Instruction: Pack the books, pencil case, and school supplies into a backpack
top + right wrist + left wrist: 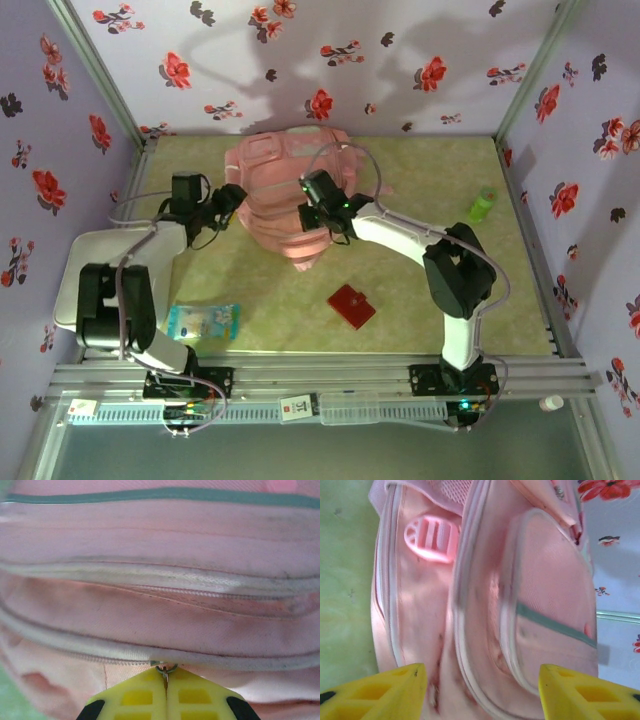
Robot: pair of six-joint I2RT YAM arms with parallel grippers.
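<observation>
The pale pink backpack (pixel 285 190) lies at the back middle of the table. My left gripper (pixel 230 198) is at its left side. In the left wrist view this gripper (pixel 482 692) stands open, its yellow fingertips (pixel 380 692) wide apart just short of the backpack (pixel 530 605). My right gripper (pixel 318 192) is over the bag's right part. In the right wrist view it (pixel 165 676) is shut on the metal zip pull (pixel 165 669) of a zip on the backpack (pixel 160 620). A blue picture-cover book (pixel 203 322) and a flat red square supply (pixel 351 305) lie on the table. The pencil case is out of view.
A small green object (pixel 483 205) lies at the right near the wall. A white flat slab (pixel 78 262) sits at the left under the left arm. Flowered walls close in the table on three sides.
</observation>
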